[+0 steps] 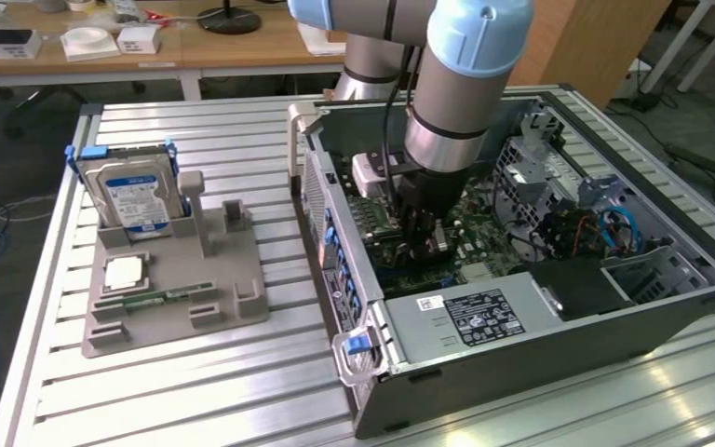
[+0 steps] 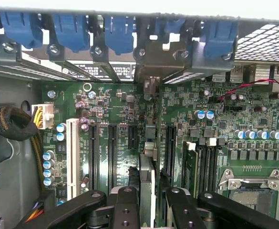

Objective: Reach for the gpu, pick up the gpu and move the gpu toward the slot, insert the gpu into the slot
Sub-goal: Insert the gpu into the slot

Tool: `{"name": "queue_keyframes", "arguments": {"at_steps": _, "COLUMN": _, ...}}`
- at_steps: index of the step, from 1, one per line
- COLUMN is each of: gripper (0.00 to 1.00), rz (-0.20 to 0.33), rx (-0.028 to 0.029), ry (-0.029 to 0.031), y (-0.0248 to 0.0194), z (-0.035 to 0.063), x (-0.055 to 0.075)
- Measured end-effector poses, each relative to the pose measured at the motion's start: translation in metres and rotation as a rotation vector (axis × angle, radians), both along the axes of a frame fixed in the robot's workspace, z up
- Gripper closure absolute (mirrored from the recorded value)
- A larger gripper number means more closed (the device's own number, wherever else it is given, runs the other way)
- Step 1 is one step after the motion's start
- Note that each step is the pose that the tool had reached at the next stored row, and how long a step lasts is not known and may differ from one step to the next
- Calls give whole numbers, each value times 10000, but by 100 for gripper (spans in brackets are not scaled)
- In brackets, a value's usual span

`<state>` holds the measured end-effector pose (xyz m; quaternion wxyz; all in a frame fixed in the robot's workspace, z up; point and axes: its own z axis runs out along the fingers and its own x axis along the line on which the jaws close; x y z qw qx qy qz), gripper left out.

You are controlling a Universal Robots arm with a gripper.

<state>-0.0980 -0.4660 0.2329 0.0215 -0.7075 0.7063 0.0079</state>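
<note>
Slatted metal table (desks behind) bears case.

Surface: slatted aluminium table.
On it, exterior view's left: grey fixture tray holding parts.
On it, exterior view's right: open computer case.

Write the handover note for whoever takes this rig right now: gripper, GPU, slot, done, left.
Gripper: inside the open computer case, shut on the gpu, held edge-on between the fingers.
Gpu: upright above the green motherboard, its metal bracket up by the blue rear clips.
Slot: black, right beside the card.
Done: reach, pickup, carry to the board.
Left: seating the card; it is not visibly in the slot.
</note>
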Motion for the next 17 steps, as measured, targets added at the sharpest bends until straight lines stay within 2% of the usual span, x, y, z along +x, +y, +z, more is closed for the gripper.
{"name": "queue_keyframes", "arguments": {"at_steps": 11, "gripper": 74, "rz": -1, "rx": 14, "ry": -8, "y": -1, "z": -7, "x": -1}}
{"name": "queue_keyframes", "arguments": {"at_steps": 12, "gripper": 74, "rz": 0, "rx": 21, "ry": -10, "y": 0, "z": -9, "x": -1}}
{"name": "queue_keyframes", "arguments": {"at_steps": 13, "gripper": 73, "rz": -2, "rx": 56, "ry": -26, "y": 4, "z": -24, "x": 0}}
{"name": "queue_keyframes", "arguments": {"at_steps": 14, "gripper": 73, "rz": -12, "rx": 57, "ry": -23, "y": 4, "z": -27, "x": -6}}
{"name": "queue_keyframes", "arguments": {"at_steps": 15, "gripper": 67, "rz": -13, "rx": 36, "ry": -17, "y": 3, "z": -17, "x": -6}}
{"name": "queue_keyframes", "arguments": {"at_steps": 16, "gripper": 67, "rz": -5, "rx": 12, "ry": -6, "y": 0, "z": -6, "x": -3}}
{"name": "queue_keyframes", "arguments": {"at_steps": 17, "gripper": 67, "rz": -1, "rx": 18, "ry": -9, "y": 0, "z": -9, "x": -1}}
